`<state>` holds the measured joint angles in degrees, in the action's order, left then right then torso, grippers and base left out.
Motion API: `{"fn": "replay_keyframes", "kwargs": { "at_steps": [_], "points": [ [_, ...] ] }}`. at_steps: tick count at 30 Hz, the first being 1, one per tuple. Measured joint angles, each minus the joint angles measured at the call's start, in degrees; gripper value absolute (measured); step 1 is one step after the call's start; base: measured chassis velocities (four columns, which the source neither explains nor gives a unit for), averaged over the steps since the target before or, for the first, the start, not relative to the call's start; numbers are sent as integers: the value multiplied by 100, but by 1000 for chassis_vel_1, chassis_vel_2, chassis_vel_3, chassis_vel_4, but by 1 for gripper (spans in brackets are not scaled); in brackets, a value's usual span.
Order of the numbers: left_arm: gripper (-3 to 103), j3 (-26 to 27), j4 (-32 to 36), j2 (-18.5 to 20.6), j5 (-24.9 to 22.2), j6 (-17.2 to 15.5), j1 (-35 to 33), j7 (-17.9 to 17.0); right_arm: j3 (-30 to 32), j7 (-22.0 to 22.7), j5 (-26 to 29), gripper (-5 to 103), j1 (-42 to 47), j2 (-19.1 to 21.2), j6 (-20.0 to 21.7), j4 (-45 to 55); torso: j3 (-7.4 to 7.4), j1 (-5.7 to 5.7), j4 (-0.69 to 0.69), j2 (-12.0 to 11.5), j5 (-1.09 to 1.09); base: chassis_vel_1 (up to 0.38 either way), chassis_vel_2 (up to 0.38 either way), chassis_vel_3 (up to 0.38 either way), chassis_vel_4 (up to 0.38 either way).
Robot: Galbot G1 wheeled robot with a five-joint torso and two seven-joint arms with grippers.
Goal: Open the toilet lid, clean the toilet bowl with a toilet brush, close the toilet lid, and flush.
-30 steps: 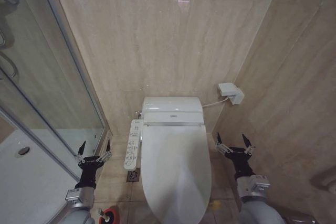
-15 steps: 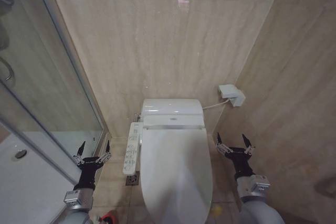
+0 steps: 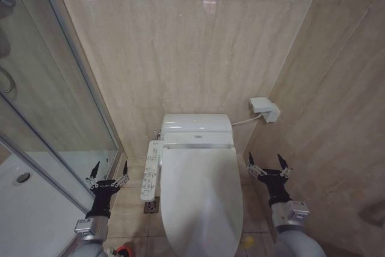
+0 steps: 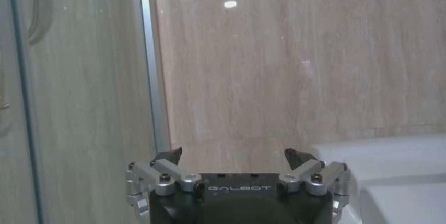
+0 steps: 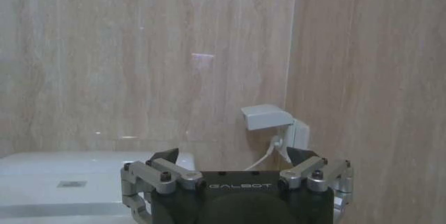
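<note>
Facing the toilet squarely, the robot holds both arms low, one on each side of the closed toilet lid [image 3: 201, 200], which suggests it is lined up to begin and has not yet started lifting. The lid lies flat and shut, so the toilet bowl beneath it is hidden. Left of the lid, the left tool [image 3: 108, 174] hovers above the floor tiles, just beyond the white control panel [image 3: 151, 170] that juts from the toilet's side, with the glass shower screen [image 3: 54, 106] farther out. Its fingers are spread wide and hold nothing; in the left wrist view the left tool [image 4: 233, 157] points at bare wall with the white tank edge off to one side. Right of the lid, the right tool [image 3: 269, 166] is likewise spread apart, empty, touching nothing, below the wall outlet box [image 3: 265, 109]; the right wrist view shows that tool [image 5: 233, 156] aimed toward the same box. A spot of red, probably the brush holder [image 3: 123, 251], sits on the floor near the lid's front left; the brush itself I cannot make out.
</note>
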<state>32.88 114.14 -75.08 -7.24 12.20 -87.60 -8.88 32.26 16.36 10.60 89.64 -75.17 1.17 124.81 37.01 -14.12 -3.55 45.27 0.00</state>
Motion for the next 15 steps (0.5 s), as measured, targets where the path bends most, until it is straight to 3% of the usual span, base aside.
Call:
{"fn": "replay_keyframes", "kwargs": {
  "at_steps": [15],
  "points": [
    [98, 13, -98, 126, -172, -89, 408, -127, 0, 0, 0, 100, -1, 0, 0, 0, 0, -1, 0, 0, 0, -36, 34, 41, -29]
  ]
}}
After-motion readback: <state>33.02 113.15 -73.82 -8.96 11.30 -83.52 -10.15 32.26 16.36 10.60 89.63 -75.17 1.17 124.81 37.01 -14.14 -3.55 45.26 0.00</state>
